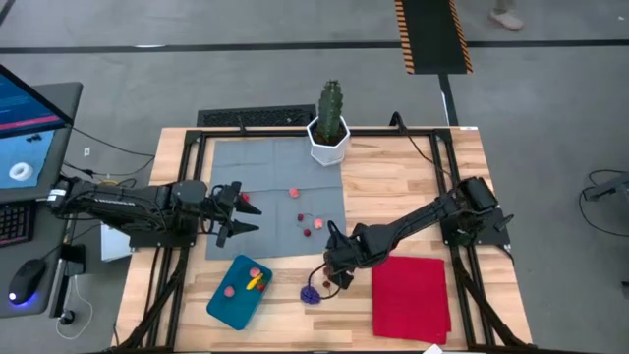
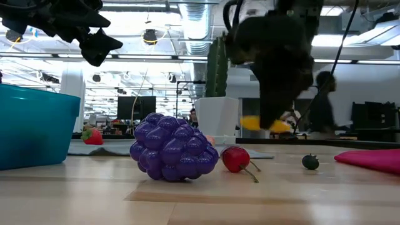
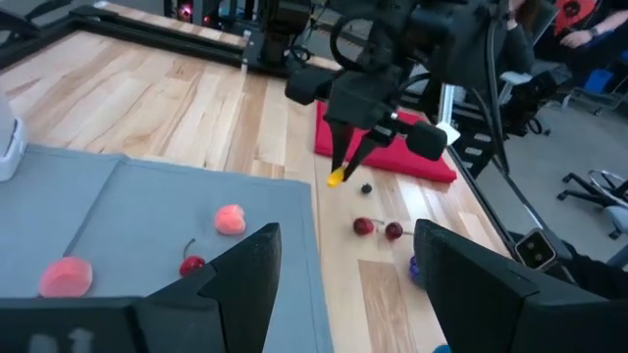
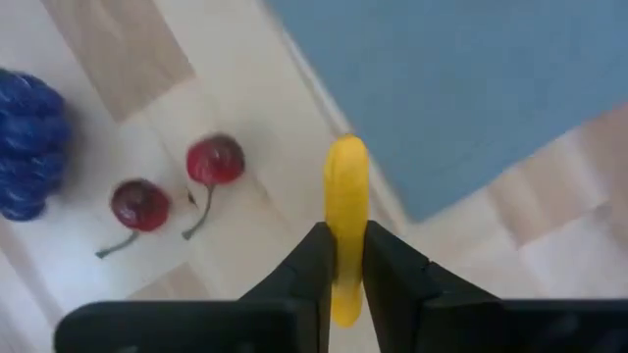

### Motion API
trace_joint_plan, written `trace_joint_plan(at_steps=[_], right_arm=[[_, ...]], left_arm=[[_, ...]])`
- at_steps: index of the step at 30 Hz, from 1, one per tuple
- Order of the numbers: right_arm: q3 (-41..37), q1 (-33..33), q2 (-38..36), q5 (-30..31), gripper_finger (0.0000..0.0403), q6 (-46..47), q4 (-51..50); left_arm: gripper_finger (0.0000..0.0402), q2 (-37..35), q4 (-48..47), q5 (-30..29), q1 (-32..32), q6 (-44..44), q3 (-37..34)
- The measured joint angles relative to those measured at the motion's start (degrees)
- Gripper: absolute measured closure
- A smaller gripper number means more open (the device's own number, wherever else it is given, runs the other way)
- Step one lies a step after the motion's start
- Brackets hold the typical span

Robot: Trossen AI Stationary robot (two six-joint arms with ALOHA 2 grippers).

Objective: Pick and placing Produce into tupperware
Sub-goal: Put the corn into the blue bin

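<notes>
My right gripper (image 1: 335, 272) hangs over the wood just right of the grey mat, shut on a small yellow banana-like piece (image 4: 345, 196) that is lifted off the table. Below it lie two red cherries (image 4: 214, 160) and the purple grape bunch (image 2: 174, 147), all resting on the wood. The teal tupperware (image 1: 222, 304) sits at the near edge with a pink and a yellow piece inside. More red and pink pieces (image 3: 229, 219) lie on the mat. My left gripper (image 1: 246, 213) hovers open above the mat's left part. My right gripper pinches the yellow piece (image 4: 346, 257) between its two fingers, coming from above and pointing down. One end of the piece (image 3: 337, 178) sticks out below the fingertips. It hangs clear of the table, roughly in line with the fingers.
A green cactus in a white pot (image 1: 329, 133) stands at the mat's far edge. The red cloth (image 1: 411, 295) lies flat on the near right of the table. A small dark berry (image 2: 310, 162) rests on the wood near the cherries. A person sits beyond the table in the low view.
</notes>
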Motion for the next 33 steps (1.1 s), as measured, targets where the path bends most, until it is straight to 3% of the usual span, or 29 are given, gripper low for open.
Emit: trace_joint_plan(at_steps=[12, 21, 33], right_arm=[[-2.3, -3.2, -13.1, 10.8, 0.0326, -9.3, 0.5], [-13.1, -2.5, -28.2, 15.1, 0.0327, -9.3, 4.0], [-38.5, 2.2, -45.2, 11.4, 0.0327, -18.9, 42.8]], left_arm=[[0.0177, 0.0, 1.1, 0.0, 0.0, -0.8, 0.0], [0.0177, 0.0, 1.7, -2.2, 0.0, 0.1, 0.0], [0.0177, -0.7, 1.5, 4.3, 0.0, -0.5, 0.0]])
